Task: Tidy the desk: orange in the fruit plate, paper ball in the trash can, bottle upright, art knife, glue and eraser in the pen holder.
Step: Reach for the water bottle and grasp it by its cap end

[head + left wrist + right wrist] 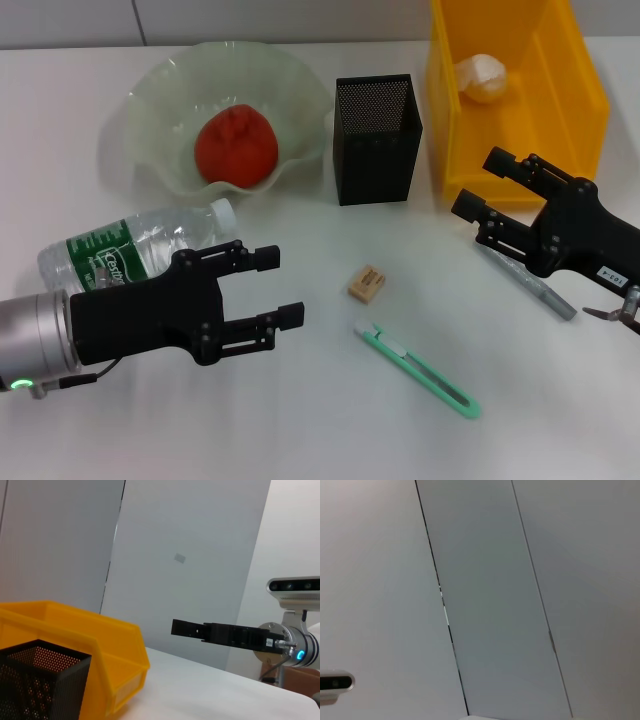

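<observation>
The orange (235,147) lies in the glass fruit plate (160,90) at the back left. A paper ball (483,78) rests inside the yellow bin (580,90), which serves as trash can, at the back right. The bottle (130,248) lies on its side at the left. My left gripper (287,287) hovers open just right of it, holding nothing. An eraser (366,283) and a green art knife (417,368) lie mid-table. The grey glue stick (545,295) lies partly under my open right gripper (476,181). The black mesh pen holder (375,140) stands between plate and bin.
In the left wrist view the yellow bin (100,645) and the pen holder (40,685) are close by, with the right arm's gripper (200,629) farther off above the white table (200,690). The right wrist view holds wall panels and a camera unit at the lower left.
</observation>
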